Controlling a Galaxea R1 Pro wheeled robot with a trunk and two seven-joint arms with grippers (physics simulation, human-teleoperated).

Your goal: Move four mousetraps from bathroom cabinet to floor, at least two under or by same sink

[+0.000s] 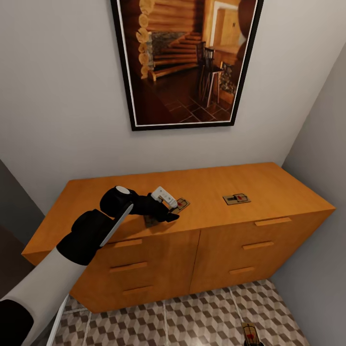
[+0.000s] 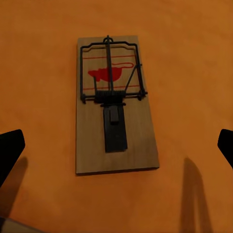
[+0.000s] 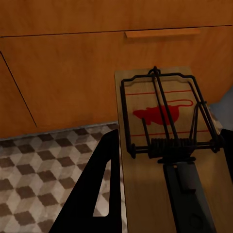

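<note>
While open, left end effector point(image 1: 169, 207) straddles mousetrap point(image 2: 114, 104).

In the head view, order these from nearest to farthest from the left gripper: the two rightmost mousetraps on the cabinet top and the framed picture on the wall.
1. Mousetrap just beside the left gripper, on the cabinet top.
2. Second mousetrap, farther right on the top.
3. Framed picture, up on the wall.

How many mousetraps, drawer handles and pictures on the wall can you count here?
Mousetraps: 4. One lies under the left tool, one beside it, one further right on the cabinet top, and one sits in the right tool down near the floor.
Drawer handles: 6, such as this one.
Wall pictures: 1.
Total: 11.
</note>
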